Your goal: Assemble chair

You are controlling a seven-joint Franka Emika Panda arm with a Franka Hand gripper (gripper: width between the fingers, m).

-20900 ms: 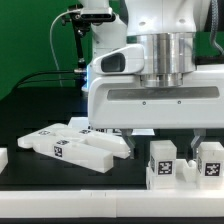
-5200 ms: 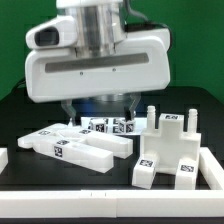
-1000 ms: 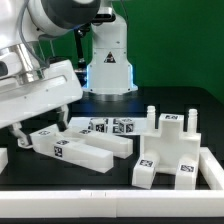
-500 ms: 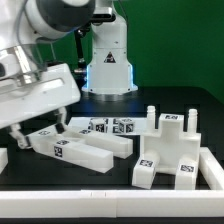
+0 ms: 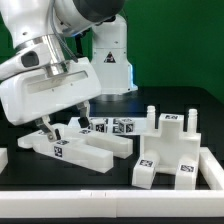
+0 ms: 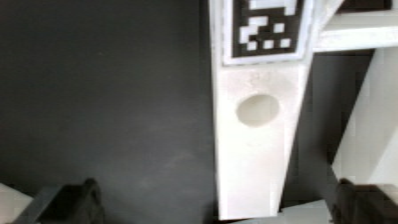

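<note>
Loose white chair pieces lie on the black table. A long flat bar [image 5: 78,150] lies at the exterior view's left with other slabs beside it. Small tagged blocks [image 5: 112,126] sit behind it, and a joined blocky part with upright pegs [image 5: 172,148] stands at the right. My gripper [image 5: 63,122] hangs open just above the left pile, holding nothing. In the wrist view a white bar with a tag and a round hole [image 6: 262,120] runs between my gripper's [image 6: 217,205] spread dark fingertips [image 6: 71,200], and neither fingertip touches it.
A low white border rail [image 5: 216,168] runs along the exterior view's right edge, and another rail end [image 5: 3,158] shows at the left. The robot's base [image 5: 110,60] stands at the back before a green backdrop.
The hand has swung toward the exterior view's left and now sits over the left pile of pieces. Its jaws stayed open. The blocky part at the right has been turned.
</note>
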